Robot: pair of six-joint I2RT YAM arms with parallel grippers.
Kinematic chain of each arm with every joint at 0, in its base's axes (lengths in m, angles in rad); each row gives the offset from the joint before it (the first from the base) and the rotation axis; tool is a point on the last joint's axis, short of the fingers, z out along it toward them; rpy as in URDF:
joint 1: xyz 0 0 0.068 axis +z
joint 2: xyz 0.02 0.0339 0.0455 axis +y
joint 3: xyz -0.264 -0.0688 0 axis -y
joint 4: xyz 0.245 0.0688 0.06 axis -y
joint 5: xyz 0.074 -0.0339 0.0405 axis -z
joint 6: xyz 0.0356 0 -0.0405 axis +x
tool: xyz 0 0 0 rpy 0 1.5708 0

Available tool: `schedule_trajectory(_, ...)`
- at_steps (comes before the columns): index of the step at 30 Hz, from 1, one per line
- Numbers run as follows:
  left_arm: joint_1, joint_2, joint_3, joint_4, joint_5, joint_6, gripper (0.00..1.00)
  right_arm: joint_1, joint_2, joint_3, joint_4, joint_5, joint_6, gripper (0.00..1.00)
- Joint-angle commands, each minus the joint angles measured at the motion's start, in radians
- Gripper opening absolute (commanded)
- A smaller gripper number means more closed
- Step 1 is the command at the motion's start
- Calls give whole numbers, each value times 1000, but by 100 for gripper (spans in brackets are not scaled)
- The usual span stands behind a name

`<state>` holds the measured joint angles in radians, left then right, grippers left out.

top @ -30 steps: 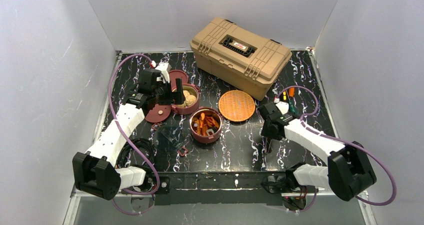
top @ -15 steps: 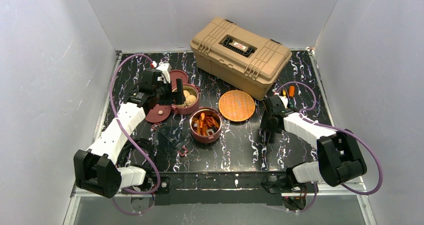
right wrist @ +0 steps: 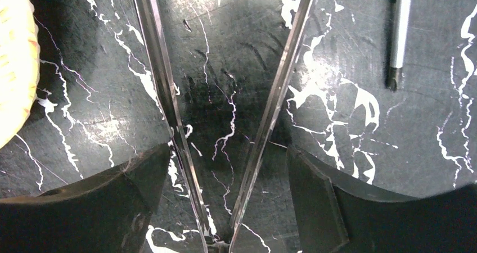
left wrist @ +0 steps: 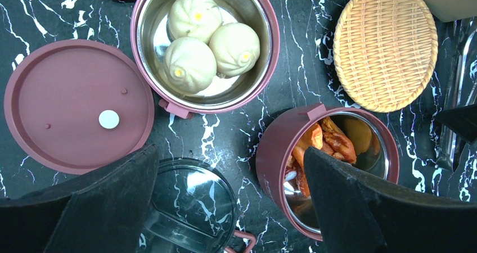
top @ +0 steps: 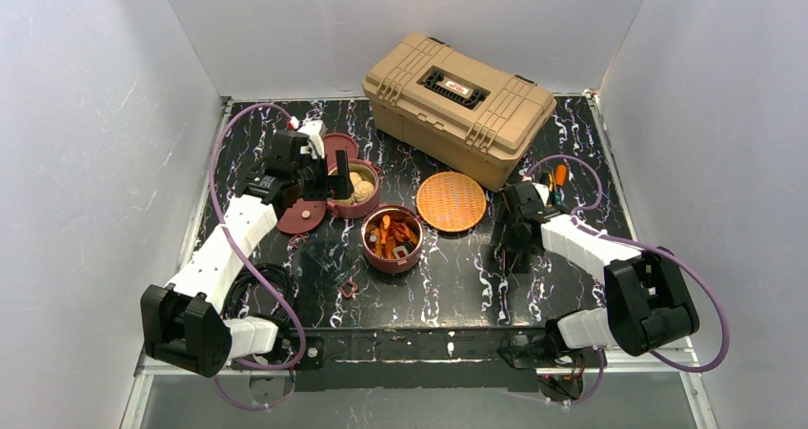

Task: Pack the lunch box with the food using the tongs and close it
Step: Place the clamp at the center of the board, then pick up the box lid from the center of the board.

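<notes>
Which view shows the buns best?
Left wrist: it looks straight down on three buns sitting in their open bowl, with nothing covering them. Top external shows them only as a small pale patch in that bowl, too small for detail. Right wrist shows no buns at all, just the tongs.

the bun bowl sits behind and left of the chunk bowl, with a lid just left of it. the woven plate lies right of both bowls, before the toolbox. the tongs lie on the table, right of the plate.
</notes>
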<state>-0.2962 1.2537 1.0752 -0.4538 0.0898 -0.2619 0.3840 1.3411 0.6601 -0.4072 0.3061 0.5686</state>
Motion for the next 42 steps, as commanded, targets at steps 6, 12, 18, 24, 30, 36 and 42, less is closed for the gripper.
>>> schedule_trajectory(6, 3, -16, 31, -22, 6, 5, 99, -10, -100, 63, -68, 30, -69, 93)
schedule_trajectory(12, 4, -94, -15, 44, 26, 4, 99, -10, -279, 74, -115, -18, -101, 95)
schedule_trajectory(18, 4, -102, -18, 36, 16, -11, 99, -10, -397, 98, -7, -274, -135, 96)
schedule_trajectory(24, 4, -162, -87, -28, -60, -65, 99, -8, -354, 160, 50, -529, -190, 93)
schedule_trajectory(30, 39, -235, -186, -114, -139, -105, 99, -2, -332, 120, 196, -679, -197, 92)
schedule_trajectory(36, 284, -182, -243, -100, -19, -155, 99, 13, -343, 79, 258, -709, -181, 90)
schedule_trajectory(42, 464, 0, -187, -107, 15, -128, 83, 13, -402, 58, 253, -691, -200, 90)
